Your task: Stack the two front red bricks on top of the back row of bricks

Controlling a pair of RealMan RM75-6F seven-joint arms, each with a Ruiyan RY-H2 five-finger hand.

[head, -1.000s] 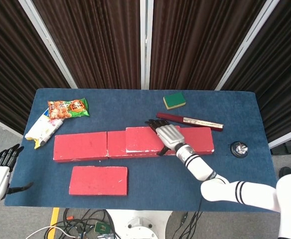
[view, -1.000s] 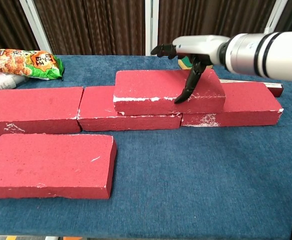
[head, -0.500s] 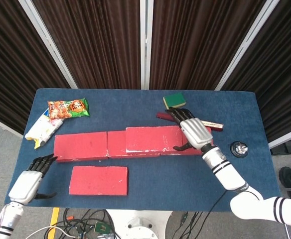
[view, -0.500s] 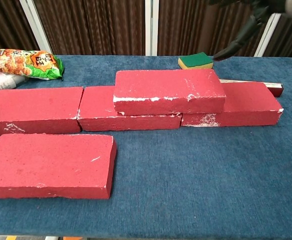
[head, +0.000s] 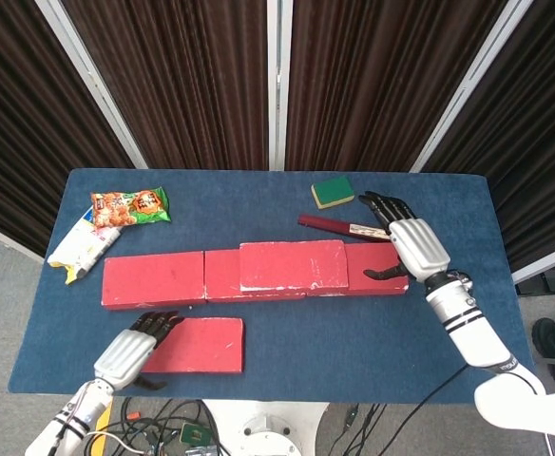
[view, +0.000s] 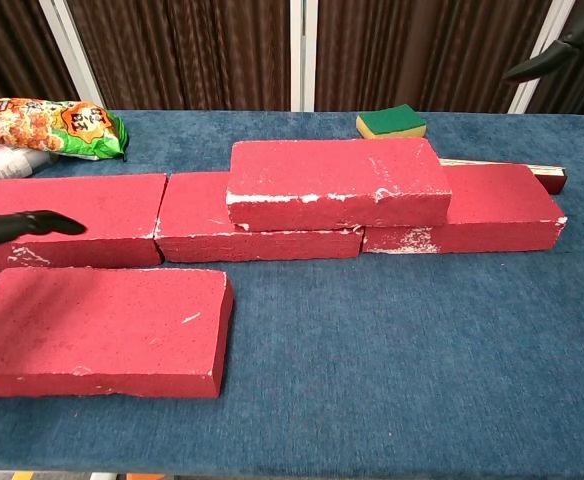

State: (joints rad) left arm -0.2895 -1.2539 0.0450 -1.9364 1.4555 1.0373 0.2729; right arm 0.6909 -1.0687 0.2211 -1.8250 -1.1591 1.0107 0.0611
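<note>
Blue cloth-covered table (head: pixel 258 195): long rectangular top; bare cloth runs along the near edge right of centre and along the far edge between the corner items.

Back row of flat red rectangular bricks (head: pixel 154 279): laid end to end across the table's middle, ends touching.

Stacked red brick (head: pixel 292 265) (view: pixel 337 183): lies flat on top of the back row, bridging the seam between the middle and right bricks.

Front red brick (head: pixel 200 343) (view: pixel 100 330): lies flat on the cloth near the front edge, left of centre, apart from the back row by a narrow strip of cloth.

Left hand (head: pixel 130 350): at the front brick's left end, fingers apart and extended over that end; whether they touch the brick cannot be told. Holds nothing.

Right hand (head: pixel 412 245): raised over the right end of the back row, fingers spread, holding nothing.

Green-and-yellow sponge (head: pixel 333 192), dark red flat stick (head: pixel 358 229): behind the row, right of centre.

Orange snack packet (head: pixel 129 206), white tube (head: pixel 83 245): far left corner.

Small round metal object (head: pixel 456 283): right edge.
</note>
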